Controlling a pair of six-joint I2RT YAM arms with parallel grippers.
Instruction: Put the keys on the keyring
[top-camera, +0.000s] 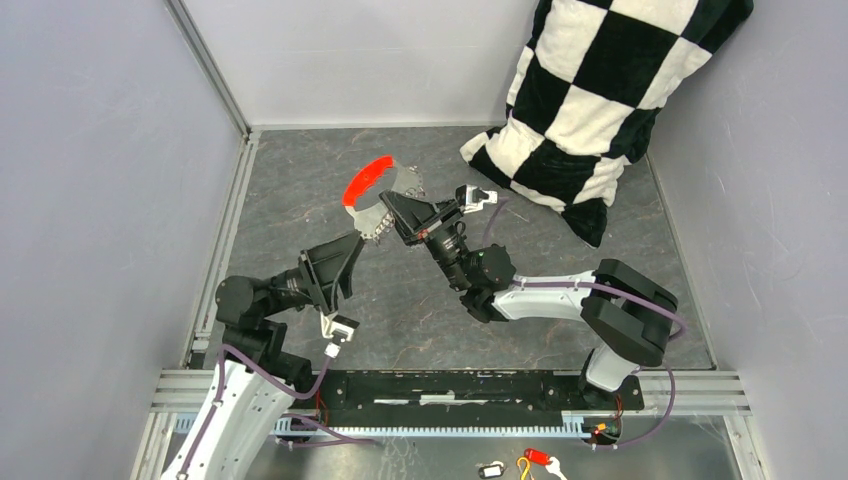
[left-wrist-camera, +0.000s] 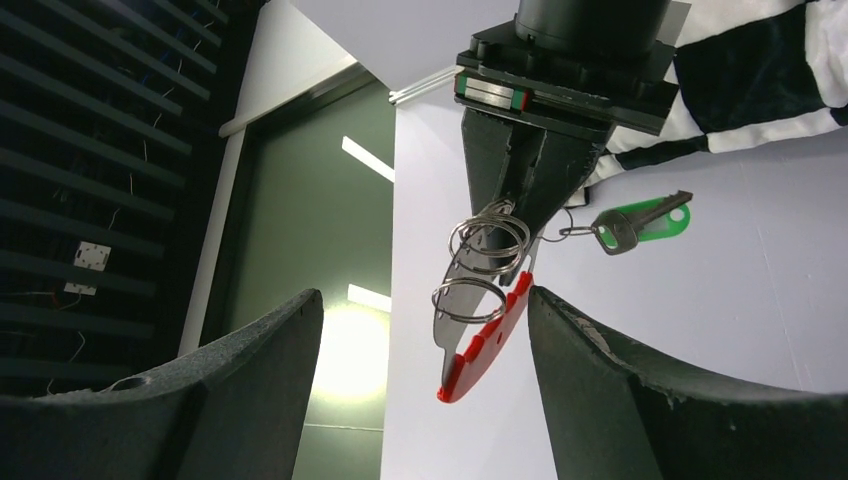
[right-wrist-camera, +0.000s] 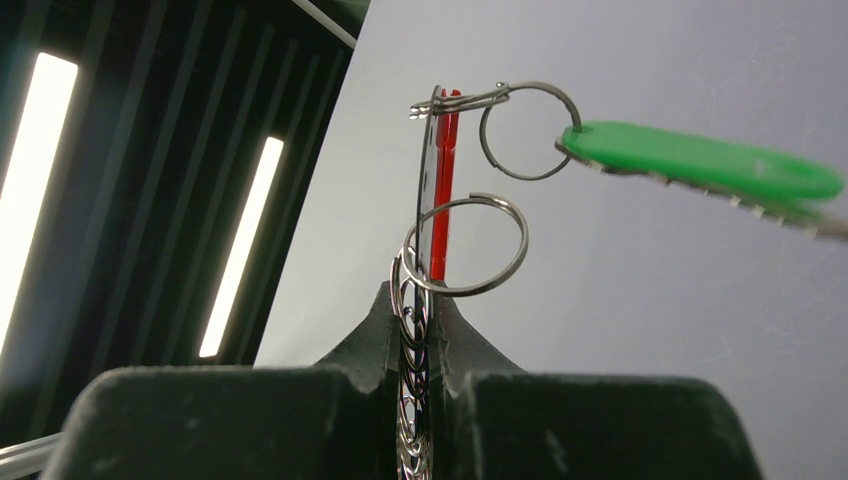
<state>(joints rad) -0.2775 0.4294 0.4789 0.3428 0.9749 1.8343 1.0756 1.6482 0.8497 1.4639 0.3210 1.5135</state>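
Note:
My right gripper (top-camera: 392, 208) is shut on the keyring (right-wrist-camera: 465, 245), a flat metal plate strung with silvery wire loops pinched between its fingers (right-wrist-camera: 415, 300) and held above the table. Along the plate runs a long red handle. From the end loop dangle the green key (right-wrist-camera: 700, 160) and a small dark metal key (left-wrist-camera: 612, 234). My left gripper (left-wrist-camera: 425, 300) is open just below and left of the plate. The red handle's end (left-wrist-camera: 478, 350) and the lowest loop (left-wrist-camera: 468, 297) show between its fingers, close to the right one.
A black-and-white checkered cushion (top-camera: 600, 100) leans in the back right corner. Grey walls close the table (top-camera: 300, 170) on three sides. A red tag with a yellow loop (top-camera: 537, 460) and a small black-framed tag (top-camera: 490, 470) lie in front of the arm bases.

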